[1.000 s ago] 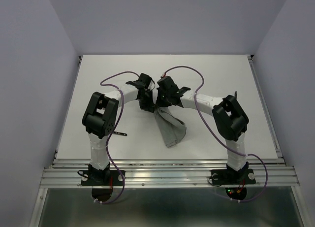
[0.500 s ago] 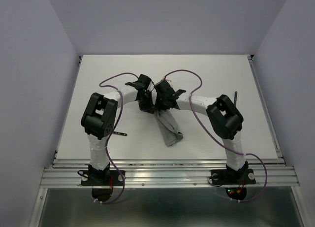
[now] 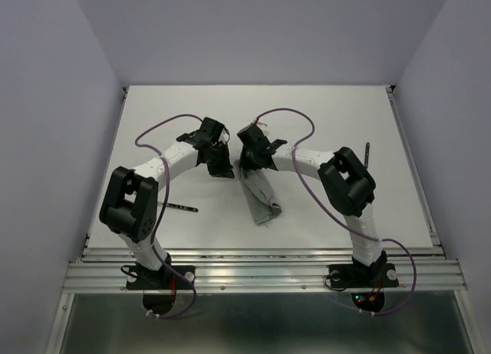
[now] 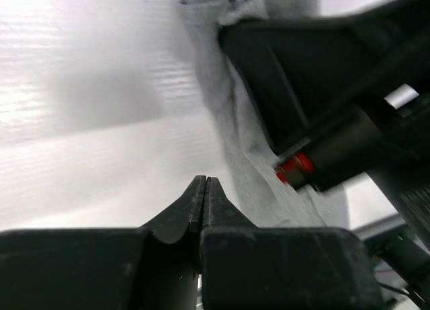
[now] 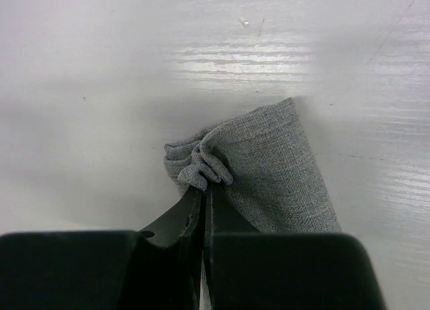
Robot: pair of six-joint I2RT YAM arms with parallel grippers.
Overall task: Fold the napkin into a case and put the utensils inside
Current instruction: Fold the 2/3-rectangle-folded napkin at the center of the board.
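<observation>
The grey napkin (image 3: 261, 196) lies as a narrow folded strip in the middle of the white table (image 3: 322, 116), running toward the near edge. My right gripper (image 3: 247, 168) is at its far end. In the right wrist view that gripper (image 5: 205, 183) is shut on the napkin's (image 5: 282, 169) bunched corner. My left gripper (image 3: 222, 170) stands just left of the strip. Its jaws (image 4: 203, 182) are shut with nothing between them, the napkin (image 4: 232, 128) just to their right. One dark utensil (image 3: 178, 206) lies at near left and another (image 3: 367, 151) at right.
The right gripper's black body (image 4: 302, 74) fills the upper right of the left wrist view, close to my left fingers. Grey walls close in the table on three sides. A metal rail (image 3: 261, 266) runs along the near edge by the arm bases.
My left arm has swung left, drawing its shut gripper away from the right gripper and the napkin's far end. The napkin strip now lies narrower and flatter.
</observation>
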